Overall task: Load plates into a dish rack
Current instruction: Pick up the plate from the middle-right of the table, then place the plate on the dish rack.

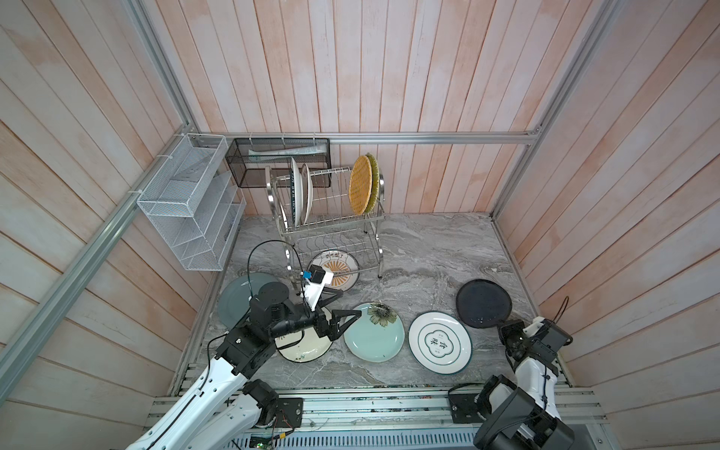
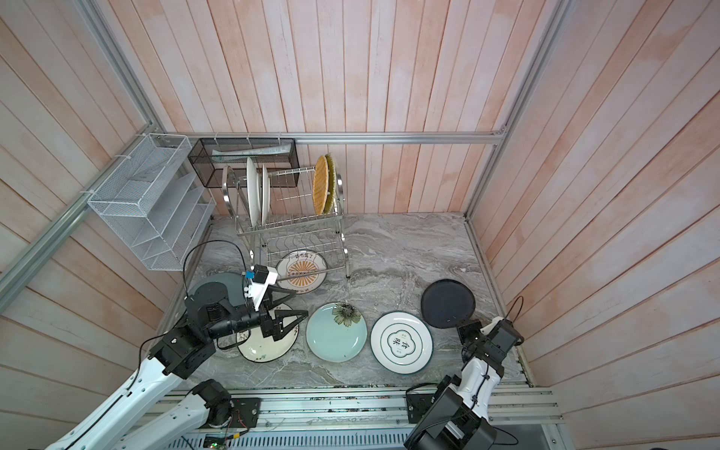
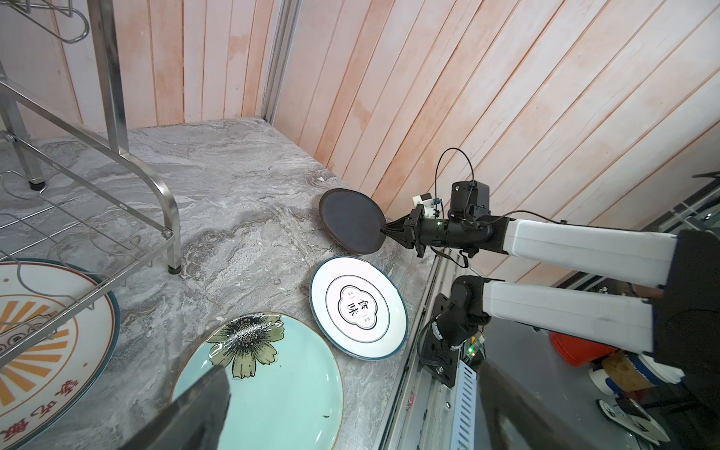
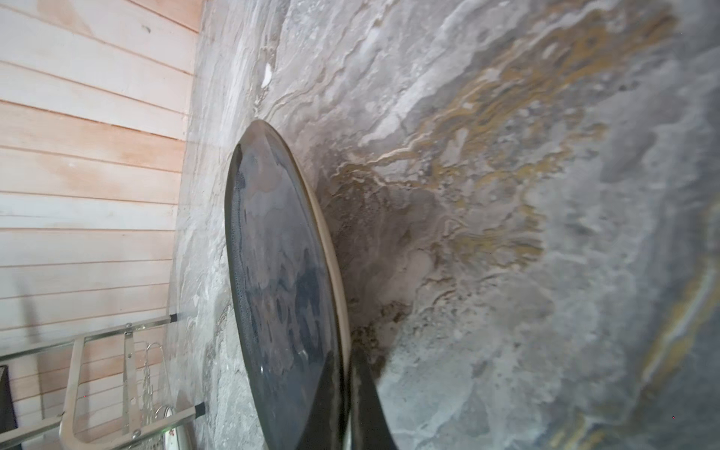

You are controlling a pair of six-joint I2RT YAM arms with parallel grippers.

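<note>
A black plate (image 1: 484,303) (image 4: 280,292) lies at the right of the marble table, and my right gripper (image 1: 502,325) (image 4: 346,374) is shut on its near rim. In the left wrist view the black plate (image 3: 350,220) looks tilted. My left gripper (image 1: 350,303) (image 3: 350,389) hangs open by the pale blue flower plate (image 1: 373,333), holding nothing. A white lettered plate (image 1: 440,343), a sunburst plate (image 1: 335,269), a grey plate (image 1: 237,296) and a cream plate (image 1: 304,348) lie flat. The steel dish rack (image 1: 331,218) holds two white plates (image 1: 300,195) and woven yellow plates (image 1: 360,185) upright.
A white mesh shelf basket (image 1: 187,202) hangs on the left wall and a black mesh box (image 1: 278,161) on the back wall behind the rack. Plank walls close the table on three sides. A metal rail (image 1: 389,407) runs along the front.
</note>
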